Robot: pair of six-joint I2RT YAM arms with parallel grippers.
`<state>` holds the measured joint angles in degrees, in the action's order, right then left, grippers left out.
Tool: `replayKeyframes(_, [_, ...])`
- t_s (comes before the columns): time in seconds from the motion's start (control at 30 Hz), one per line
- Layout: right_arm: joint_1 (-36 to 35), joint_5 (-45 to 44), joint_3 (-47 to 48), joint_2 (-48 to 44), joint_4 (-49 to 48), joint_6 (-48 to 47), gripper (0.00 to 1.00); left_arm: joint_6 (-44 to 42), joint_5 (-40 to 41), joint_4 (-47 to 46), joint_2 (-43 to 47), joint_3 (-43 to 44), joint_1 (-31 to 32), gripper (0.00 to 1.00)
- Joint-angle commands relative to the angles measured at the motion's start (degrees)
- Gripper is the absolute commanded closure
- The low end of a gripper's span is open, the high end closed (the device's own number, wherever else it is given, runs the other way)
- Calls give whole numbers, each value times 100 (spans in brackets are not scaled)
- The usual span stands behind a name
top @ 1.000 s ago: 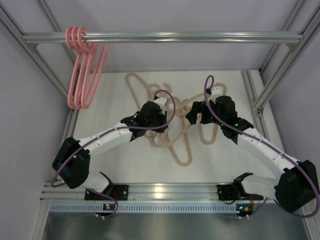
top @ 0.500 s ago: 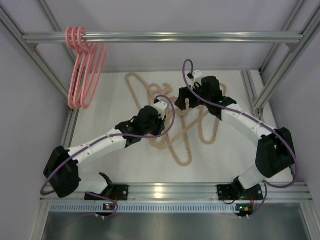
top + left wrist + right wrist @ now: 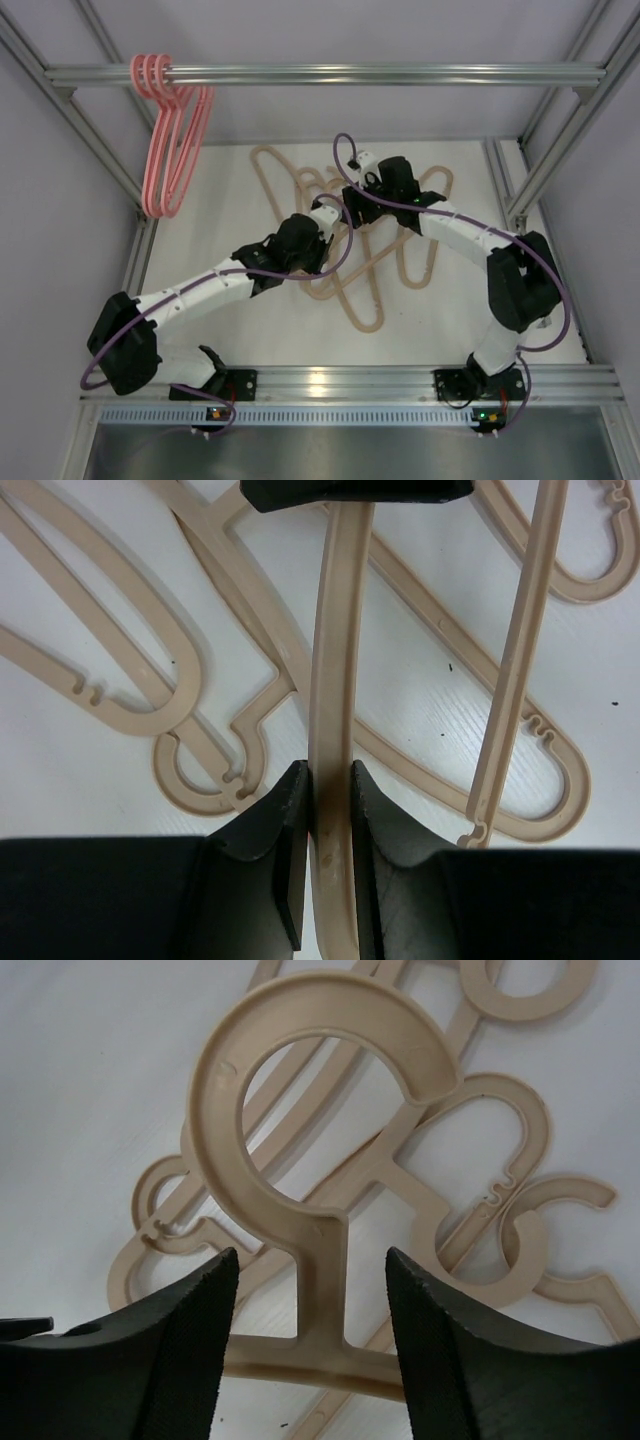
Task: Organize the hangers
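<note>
Top external view shows the work partly done: three pink hangers [image 3: 172,150] hang by their hooks on the silver bar [image 3: 330,74], at its far left end, close together and swinging down side by side. All the rest is not yet sorted. The beige hangers [image 3: 368,300] lie flat on the white table [image 3: 215,185] in one tangled heap near the middle. They cross over each other, so I cannot count them surely; they seem to be about five. None of the beige ones is on the bar. Both arms reach into this heap. In the left wrist view, the left gripper [image 3: 328,780] is closed tight on the thin arm of one beige hanger [image 3: 335,650], which runs straight up between the two jaws and sits above the others. In the right wrist view, the right gripper [image 3: 312,1260] has its jaws apart, one on each side of the stem under a round hook [image 3: 320,995], and they do not touch it; so it holds nothing. Whether this hook belongs to the same hanger that the left one grips, I cannot tell. In my judgement less than half is finished: each beige hanger must be freed from the heap and hung on the bar.
</note>
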<state>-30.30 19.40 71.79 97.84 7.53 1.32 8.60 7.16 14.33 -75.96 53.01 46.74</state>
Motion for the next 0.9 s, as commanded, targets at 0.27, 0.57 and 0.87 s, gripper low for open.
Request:
replayKeyframes(0.27, [-107,38,230,52,-67,-440,100,36,137,-71,363,130,46,100])
replayKeyframes(0.57, [-98,-94,11,-669,-198,-677,100,642,268,289,679,394,37,34])
replayKeyframes(0.87, [-98,-50,-692,-1486,-1042,-493,100,1459,-284,299,1303,552,-139,4])
